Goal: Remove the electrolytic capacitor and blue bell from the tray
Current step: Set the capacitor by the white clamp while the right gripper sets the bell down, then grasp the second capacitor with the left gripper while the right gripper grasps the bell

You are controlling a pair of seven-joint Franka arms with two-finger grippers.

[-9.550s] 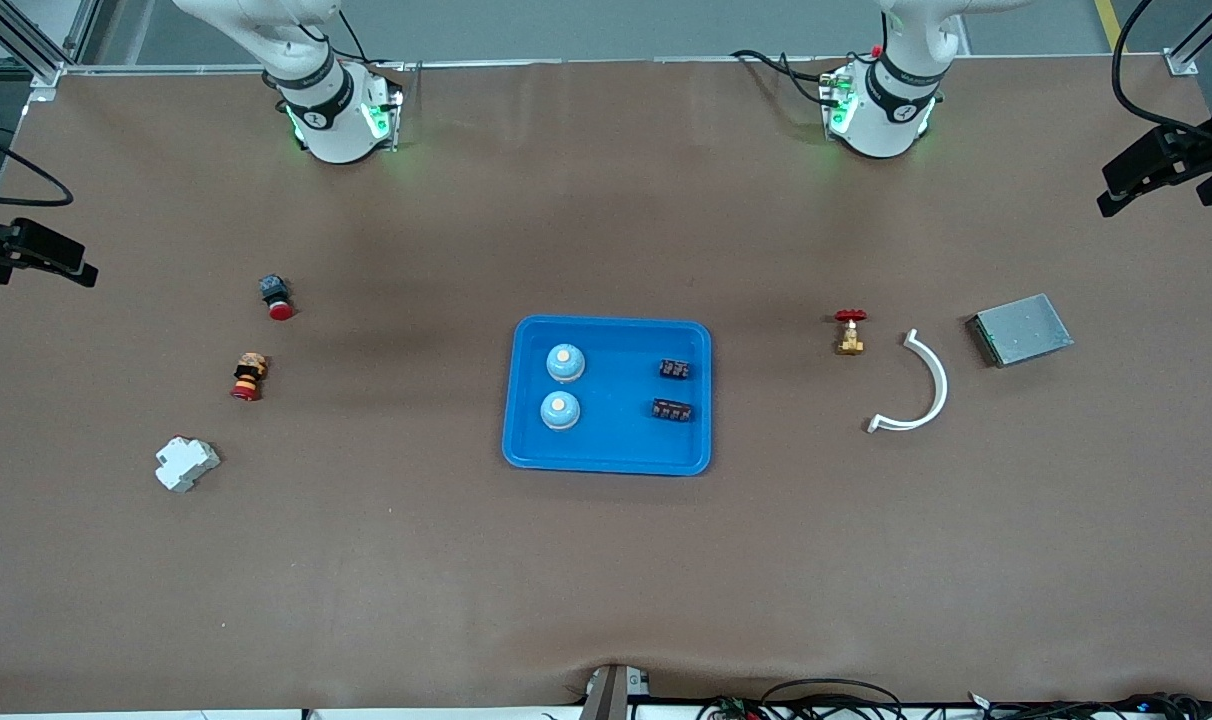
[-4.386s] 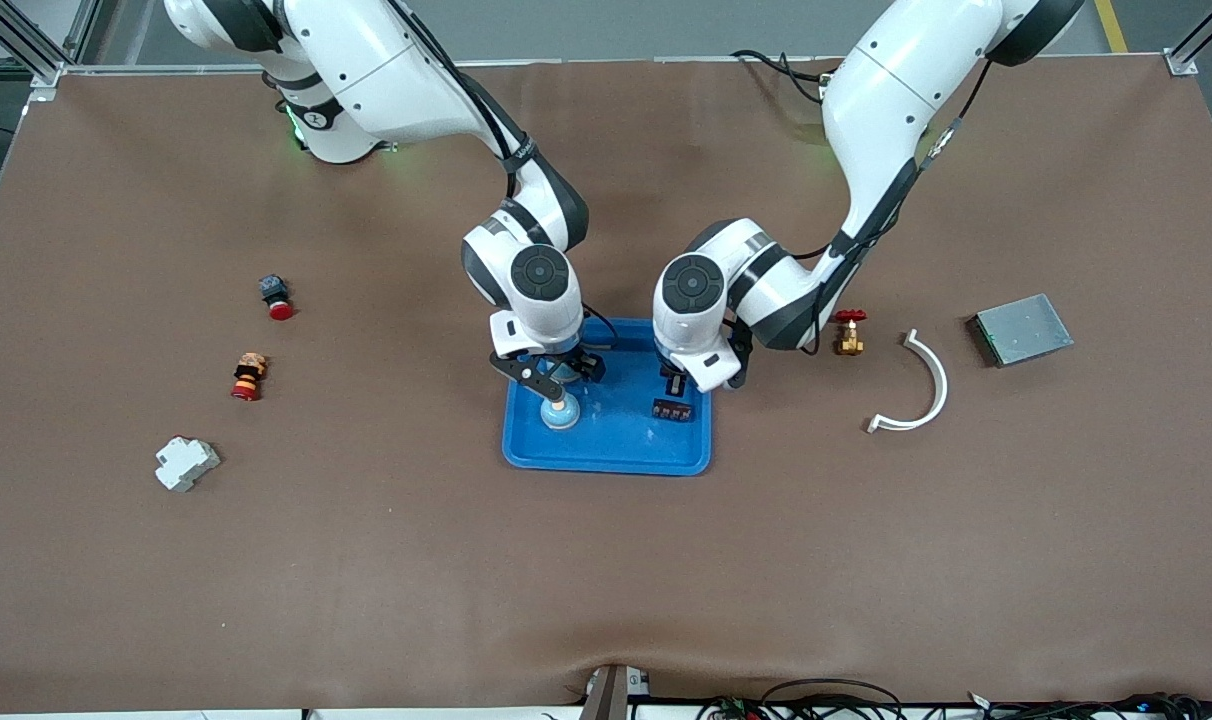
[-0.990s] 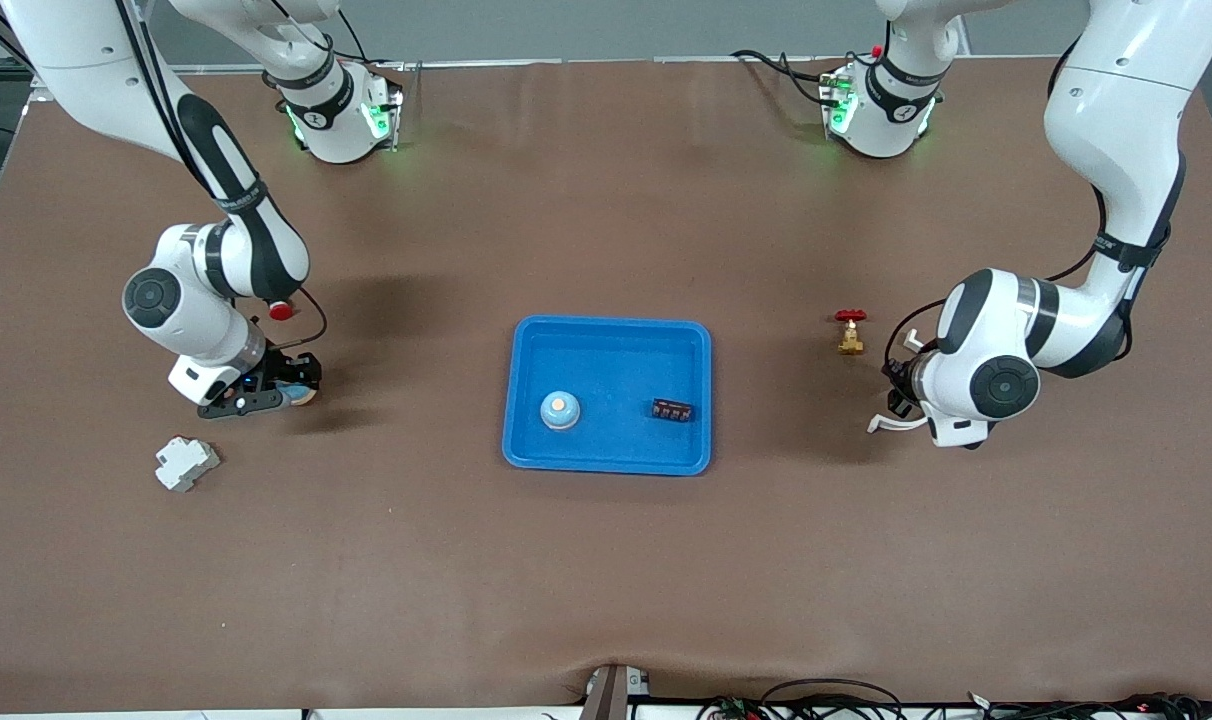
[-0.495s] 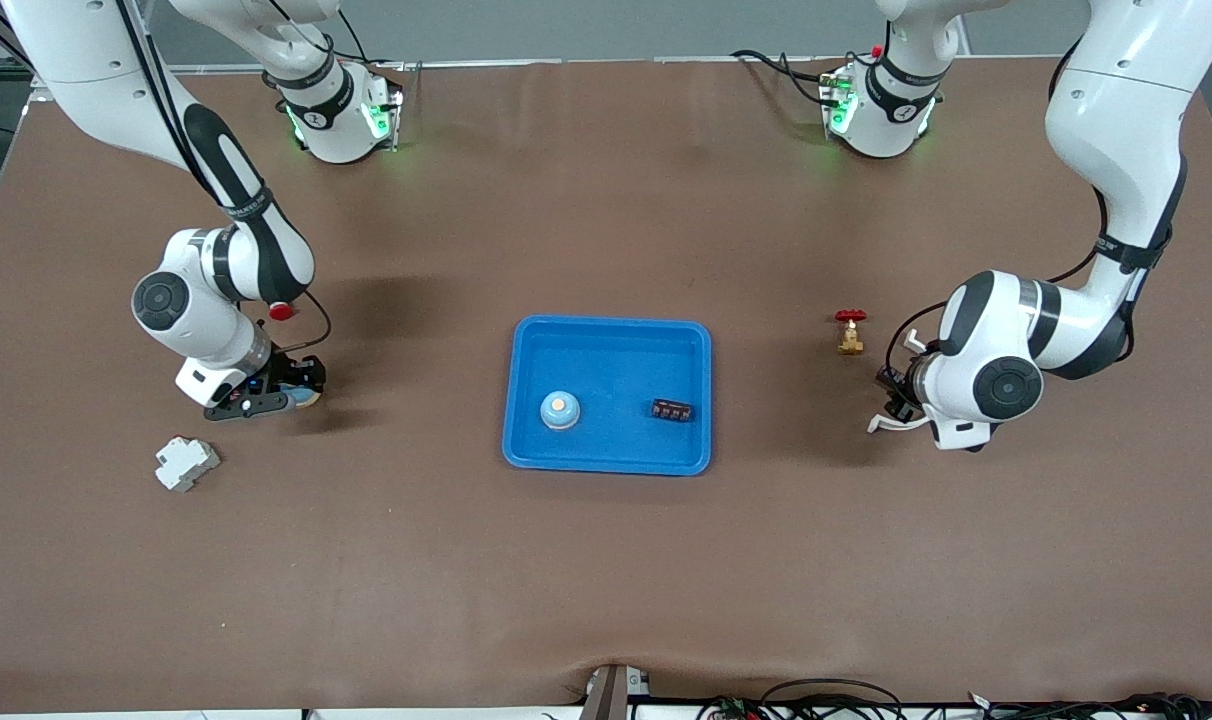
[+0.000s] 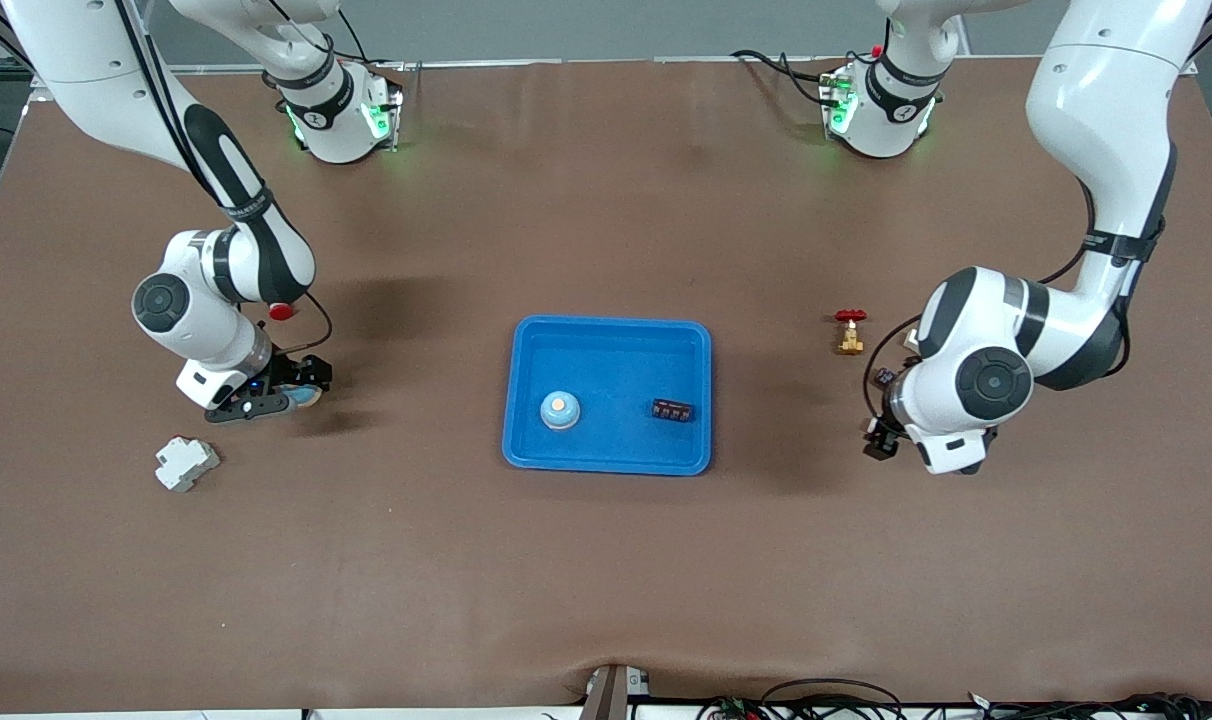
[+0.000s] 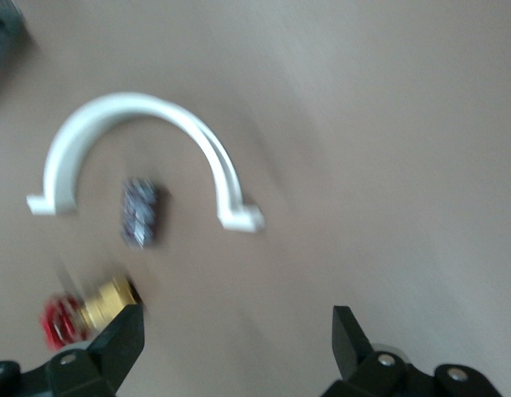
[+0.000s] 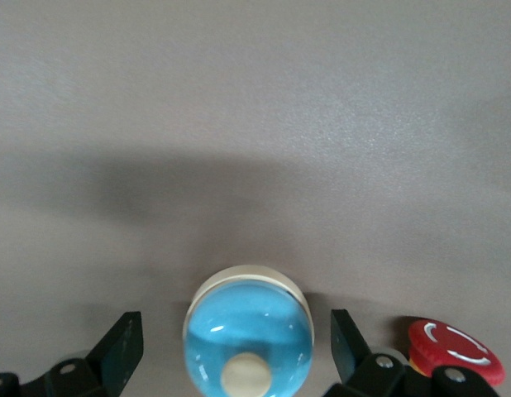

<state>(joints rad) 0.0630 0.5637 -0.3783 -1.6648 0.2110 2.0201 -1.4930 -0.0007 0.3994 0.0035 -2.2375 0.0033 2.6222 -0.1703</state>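
Both grippers, left gripper (image 6: 235,343) over the capacitor (image 6: 140,212) and right gripper (image 7: 235,347) around the blue bell (image 7: 247,341), have jaws apart, releasing them onto the surface (image 5: 606,560) outside the tray (image 5: 526,455).

Two blue bells (image 5: 560,409) (image 7: 247,339), two capacitor blocks (image 5: 672,409) (image 6: 141,212) and one blue tray (image 5: 526,455) are counted on the worktop.

My left wrist view is smeared by motion: the small dark part (image 6: 141,213) inside the white curved clip (image 6: 140,157) shows no detail, and the red-handled brass valve (image 6: 86,313) is partly hidden by 1 of my fingers (image 6: 115,347). In the front view my right gripper (image 5: 266,393) covers most of the blue bell (image 5: 306,397). In my right wrist view the bottom edge cuts off that bell, and a finger partly hides a red button (image 7: 450,354).
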